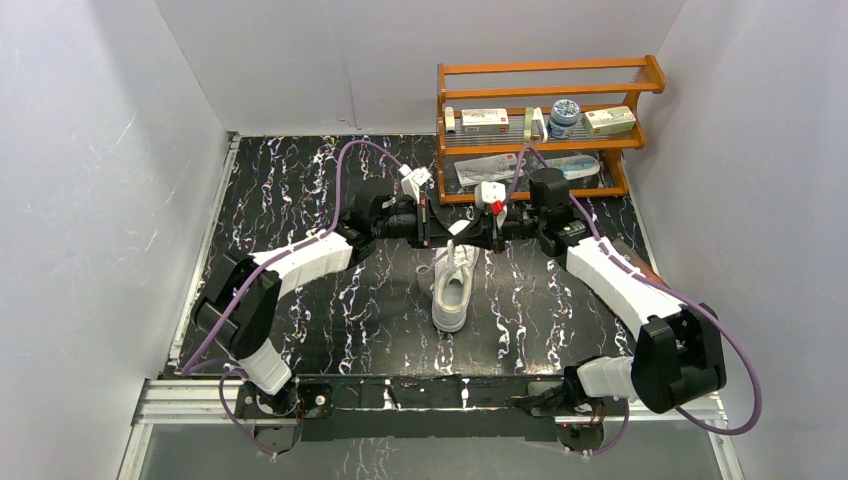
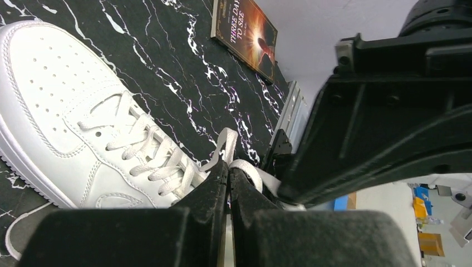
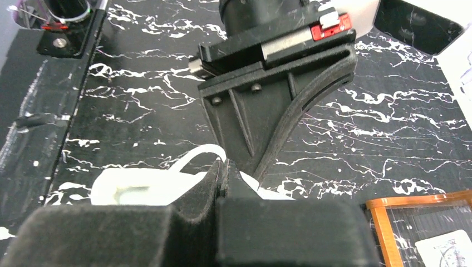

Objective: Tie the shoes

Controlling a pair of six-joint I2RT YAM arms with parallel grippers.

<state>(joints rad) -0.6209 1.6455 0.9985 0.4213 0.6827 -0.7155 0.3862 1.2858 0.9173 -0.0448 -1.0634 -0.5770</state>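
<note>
The white sneaker (image 1: 452,292) lies in the middle of the black marbled table, toe toward the back. It also shows in the left wrist view (image 2: 61,111) with its laces (image 2: 147,153) crossed over the tongue. My left gripper (image 1: 438,226) and right gripper (image 1: 478,232) meet tip to tip just above the shoe's far end. The left gripper (image 2: 229,169) is shut on a white lace strand (image 2: 250,169) that loops over its tip. The right gripper (image 3: 225,167) is shut on a white lace loop (image 3: 189,157) that rises from the blurred shoe (image 3: 133,188).
A wooden rack (image 1: 545,125) with boxes and a jar stands at the back right; its corner shows in the right wrist view (image 3: 423,219). A paperback book (image 2: 245,34) lies on the table to the right of the shoe. White walls enclose the table.
</note>
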